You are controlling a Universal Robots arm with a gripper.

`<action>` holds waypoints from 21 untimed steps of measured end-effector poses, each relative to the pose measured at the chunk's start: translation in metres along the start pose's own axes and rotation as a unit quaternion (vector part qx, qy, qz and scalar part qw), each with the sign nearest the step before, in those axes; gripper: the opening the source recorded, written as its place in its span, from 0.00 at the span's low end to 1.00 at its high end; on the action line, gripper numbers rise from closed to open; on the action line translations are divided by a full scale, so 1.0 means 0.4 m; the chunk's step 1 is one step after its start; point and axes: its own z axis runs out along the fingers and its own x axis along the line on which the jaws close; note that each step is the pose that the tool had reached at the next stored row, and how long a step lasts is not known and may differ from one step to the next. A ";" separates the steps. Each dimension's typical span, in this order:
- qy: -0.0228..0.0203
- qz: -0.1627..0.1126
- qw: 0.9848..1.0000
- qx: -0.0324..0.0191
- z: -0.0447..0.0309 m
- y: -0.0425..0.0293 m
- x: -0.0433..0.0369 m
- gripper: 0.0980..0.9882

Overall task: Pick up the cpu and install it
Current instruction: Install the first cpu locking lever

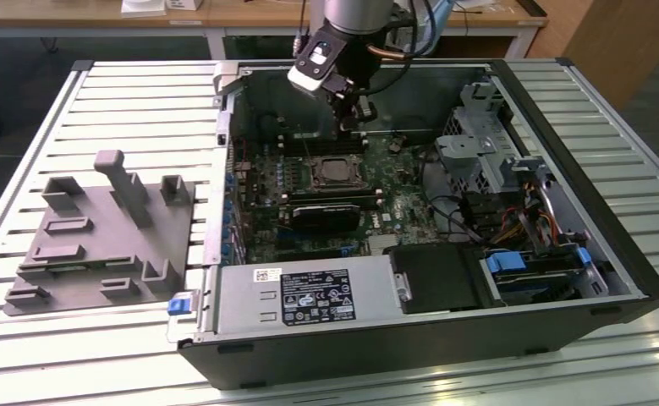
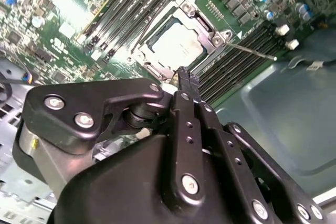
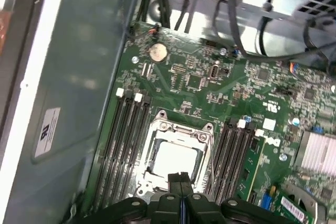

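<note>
The gripper (image 3: 180, 178) hung closed and empty over the socket (image 3: 177, 156); the cpu (image 3: 175, 161) lay inside (edges under the frame).

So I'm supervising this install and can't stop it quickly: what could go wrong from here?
The cpu already lies in the socket frame, and the gripper, fingers together and empty, hangs just over its edge; a drop could scrape the chip or shift it. The loose latch lever stands up and might snag. Memory slots flank closely.
</note>
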 end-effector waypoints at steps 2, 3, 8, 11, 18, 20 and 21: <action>0.000 -0.019 1.000 0.000 0.001 0.000 0.000 0.01; 0.000 -0.028 1.000 0.001 0.001 0.000 0.000 0.01; -0.001 -0.073 0.997 0.002 0.003 0.000 0.000 0.01; -0.001 -0.100 0.995 0.002 0.004 0.000 0.000 0.01; -0.001 -0.164 0.987 0.003 0.008 0.000 0.000 0.01; -0.002 -0.181 0.983 0.003 0.009 0.000 0.000 0.01; -0.002 -0.190 0.982 0.003 0.009 0.000 0.000 0.01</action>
